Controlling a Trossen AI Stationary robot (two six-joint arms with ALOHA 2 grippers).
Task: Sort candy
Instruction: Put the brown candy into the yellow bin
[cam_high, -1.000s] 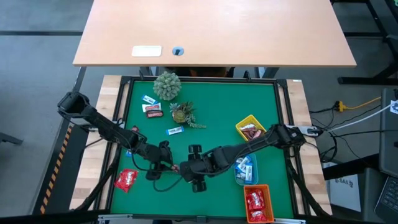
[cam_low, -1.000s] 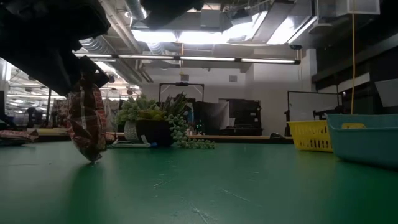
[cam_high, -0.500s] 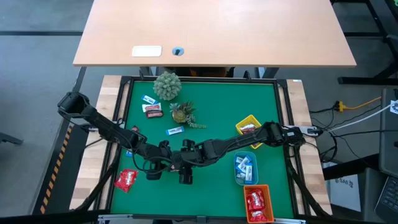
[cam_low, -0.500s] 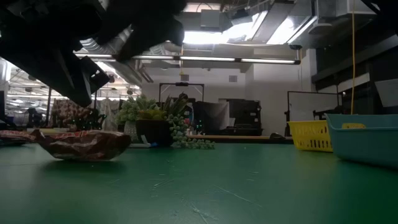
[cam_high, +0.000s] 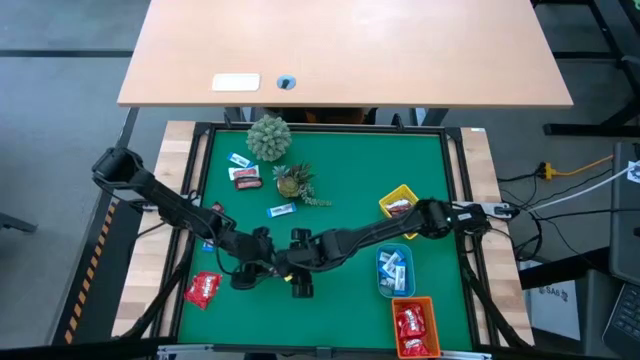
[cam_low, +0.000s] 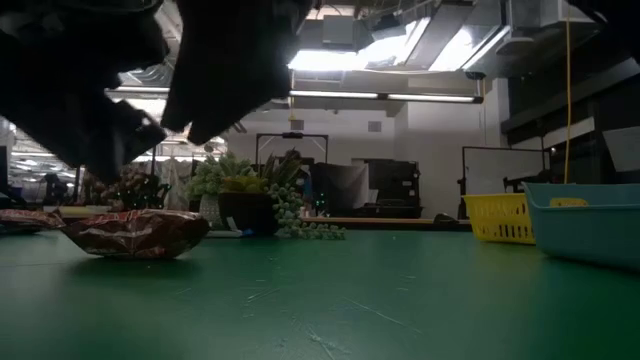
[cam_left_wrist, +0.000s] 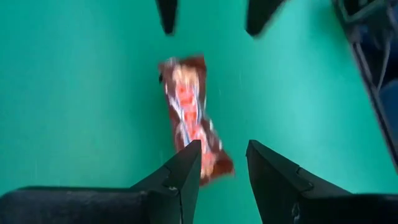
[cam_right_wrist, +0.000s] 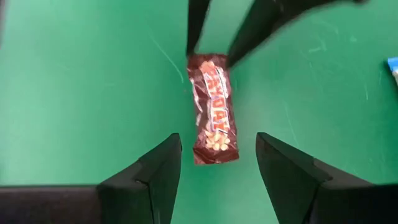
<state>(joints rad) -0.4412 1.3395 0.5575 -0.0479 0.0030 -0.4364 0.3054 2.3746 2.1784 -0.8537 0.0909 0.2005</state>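
Note:
A brown candy bar (cam_right_wrist: 213, 109) lies flat on the green mat (cam_high: 340, 170), near the front left; the low view shows it as a wrinkled wrapper (cam_low: 135, 232). My left gripper (cam_left_wrist: 224, 149) is open, its fingers standing either side of one end of the bar. My right gripper (cam_right_wrist: 217, 140) is open just above the bar's other end, facing the left one. In the high view the two grippers (cam_high: 265, 268) (cam_high: 292, 270) meet tip to tip over the bar. Whether either finger touches the wrapper does not show.
A red packet (cam_high: 203, 290) lies at the front left. Small wrappers (cam_high: 238, 160) (cam_high: 281, 210) and two plants (cam_high: 269, 137) (cam_high: 293, 180) sit at the back left. Yellow (cam_high: 402, 205), blue (cam_high: 393, 272) and orange (cam_high: 414, 326) trays line the right side.
The brown bar, which hung upright under a gripper with its lower end on the mat, has fallen over and now lies flat. My right gripper has come down and toward the table's left, to the bar.

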